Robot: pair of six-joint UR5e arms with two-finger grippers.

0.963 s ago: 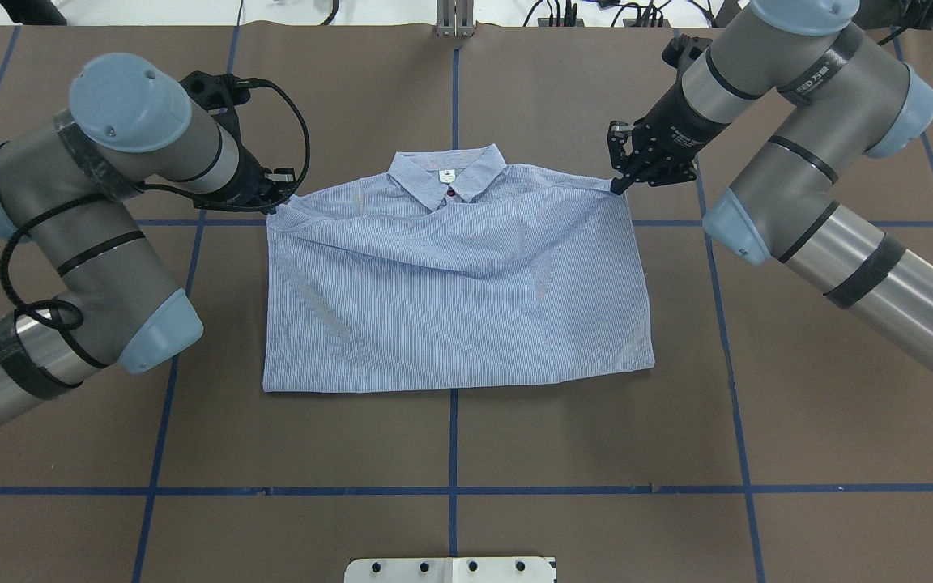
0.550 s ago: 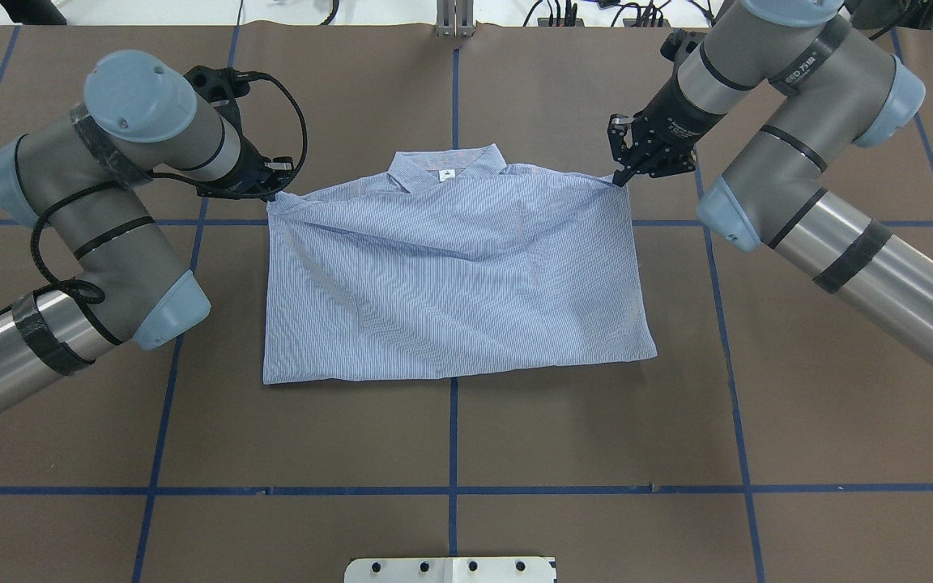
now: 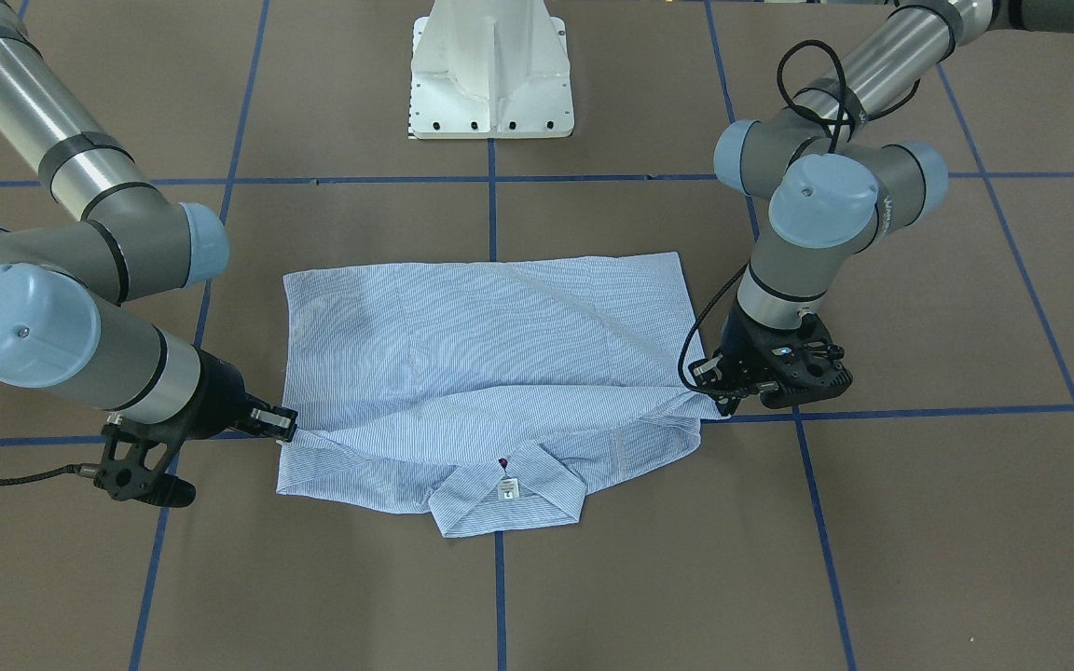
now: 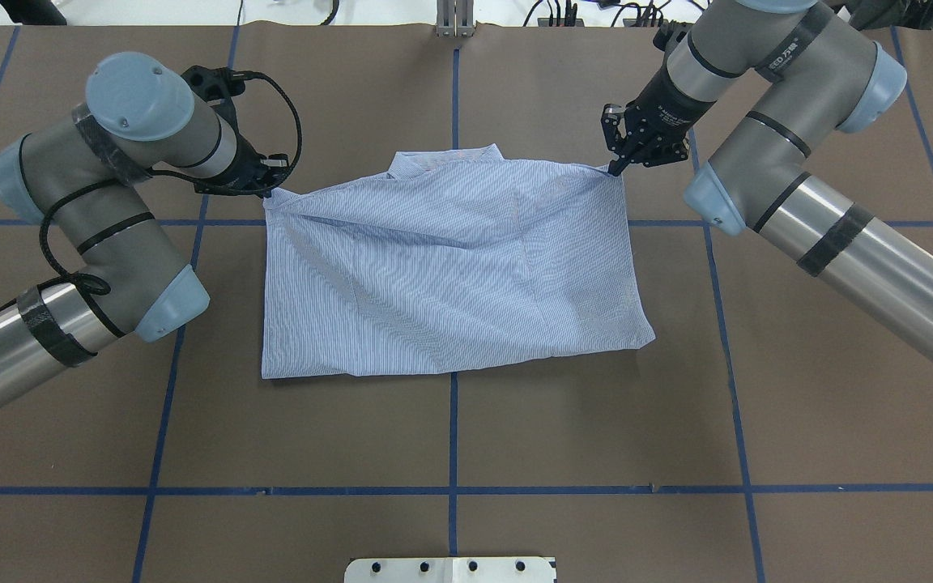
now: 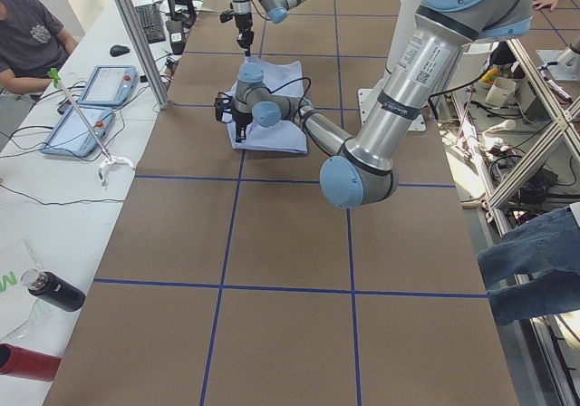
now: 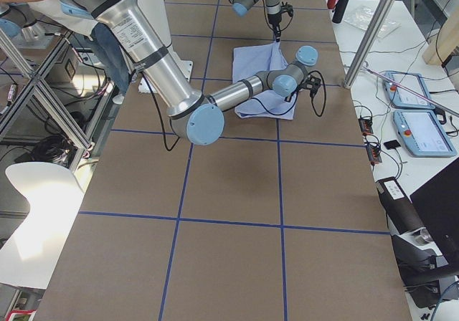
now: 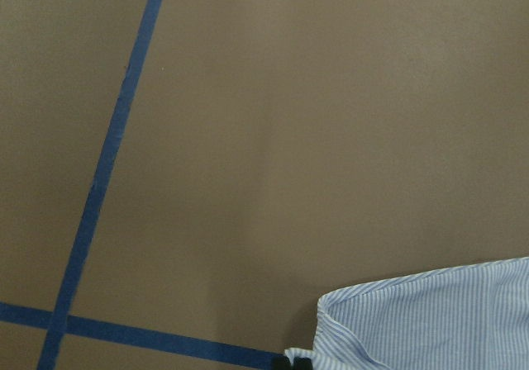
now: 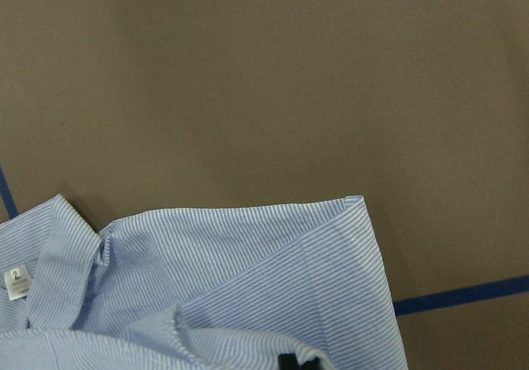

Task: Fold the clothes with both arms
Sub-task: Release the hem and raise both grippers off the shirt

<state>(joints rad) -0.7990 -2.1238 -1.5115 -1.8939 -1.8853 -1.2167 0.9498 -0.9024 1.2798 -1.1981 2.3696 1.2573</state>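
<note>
Brown covering crossed by blue tape lines [image 4: 450, 490] spreads over the table [image 4: 758, 421], with the robot's white base plate [image 4: 450, 569] at its near edge. Further in, at the middle of the table, lies the blue-and-white striped shirt [image 4: 450, 275], folded to a rough rectangle; its near edge is straight and flat on the surface, and the body of cloth behind it is creased on diagonals that run toward the far left corner. On either side the left arm [image 4: 110, 235] and right arm [image 4: 798, 202] bend inward, well apart from each other. At the far left corner of the top layer the left gripper [image 4: 266, 188] is clenched on the cloth, and at the far right corner the right gripper [image 4: 617, 166] is likewise clamped on the fabric, so that layer's far edge is stretched between them, a little above the layer beneath. Just beyond that edge the collar [image 3: 506, 499] lies flat, its small white label [image 3: 506, 488] and one dark red button [image 3: 502, 461] showing. Black cables [image 4: 596, 12] line the far edge.
</note>
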